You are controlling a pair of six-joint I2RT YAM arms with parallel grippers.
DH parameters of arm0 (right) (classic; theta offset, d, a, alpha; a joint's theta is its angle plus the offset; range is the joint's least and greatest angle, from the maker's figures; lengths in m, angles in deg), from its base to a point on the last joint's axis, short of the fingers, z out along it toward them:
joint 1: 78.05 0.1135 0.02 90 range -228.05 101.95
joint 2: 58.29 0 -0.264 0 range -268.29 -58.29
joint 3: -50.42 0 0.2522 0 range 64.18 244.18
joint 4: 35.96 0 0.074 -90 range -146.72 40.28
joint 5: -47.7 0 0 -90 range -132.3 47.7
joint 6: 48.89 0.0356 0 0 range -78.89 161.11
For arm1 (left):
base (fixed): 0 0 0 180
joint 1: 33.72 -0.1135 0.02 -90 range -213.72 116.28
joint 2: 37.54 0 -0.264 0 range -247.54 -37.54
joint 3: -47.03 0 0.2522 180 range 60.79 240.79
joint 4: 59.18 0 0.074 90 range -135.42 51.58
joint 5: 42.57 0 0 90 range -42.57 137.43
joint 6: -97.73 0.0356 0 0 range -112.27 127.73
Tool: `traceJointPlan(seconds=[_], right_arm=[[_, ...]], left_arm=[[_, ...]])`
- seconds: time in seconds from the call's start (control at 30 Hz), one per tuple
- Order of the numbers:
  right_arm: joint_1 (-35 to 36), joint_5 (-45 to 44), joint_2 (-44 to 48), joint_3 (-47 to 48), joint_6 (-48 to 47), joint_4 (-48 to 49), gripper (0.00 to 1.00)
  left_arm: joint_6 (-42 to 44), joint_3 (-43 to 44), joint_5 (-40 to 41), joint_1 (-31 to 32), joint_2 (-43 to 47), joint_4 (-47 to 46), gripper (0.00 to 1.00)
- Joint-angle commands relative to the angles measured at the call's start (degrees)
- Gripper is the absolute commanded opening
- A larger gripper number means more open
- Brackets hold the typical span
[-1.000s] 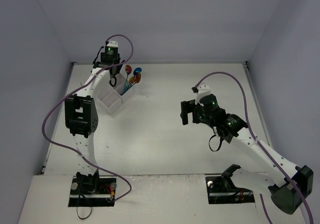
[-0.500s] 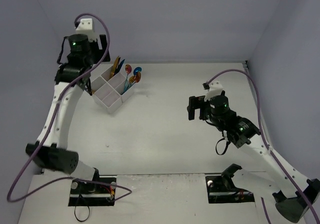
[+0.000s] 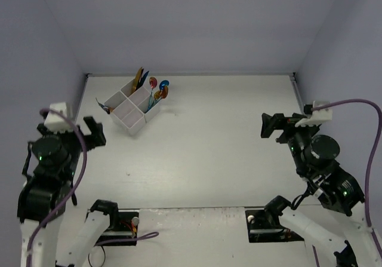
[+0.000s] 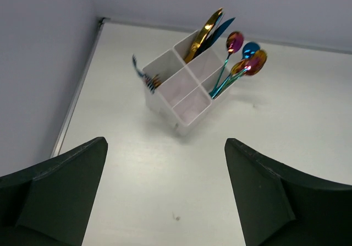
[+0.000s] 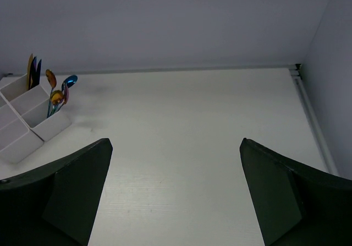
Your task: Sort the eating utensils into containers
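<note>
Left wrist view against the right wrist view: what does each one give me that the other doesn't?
Only the left wrist view: the whole white box, all four compartments, with fork-like tips leaning out of the left one and the near one looking empty. Only the right wrist view: the table's far right corner and the right wall; there the box is cut off at the frame's left edge. Both: the spoons and knives standing in the box. The left gripper and right gripper are each open and hold nothing.
</note>
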Motion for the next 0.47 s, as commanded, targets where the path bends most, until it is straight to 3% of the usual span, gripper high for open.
traceJointPlan(seconds=[0.0,0.23,0.43], right_arm=[[-0.2,-6.1,1.8,1.4,-3.1,0.5,1.00],[-0.1,-7.3,7.4,0.1,-4.0,-0.7,1.00],[-0.1,-5.4,9.1,1.1,-5.0,-2.4,1.00]], left_arm=[[-2.5,-4.9,4.5,-0.3,6.9,5.2,0.86],[-4.0,-7.8,6.6,-0.3,13.6,10.6,0.86],[-4.3,-6.6,8.0,-0.2,12.9,12.0,0.86]])
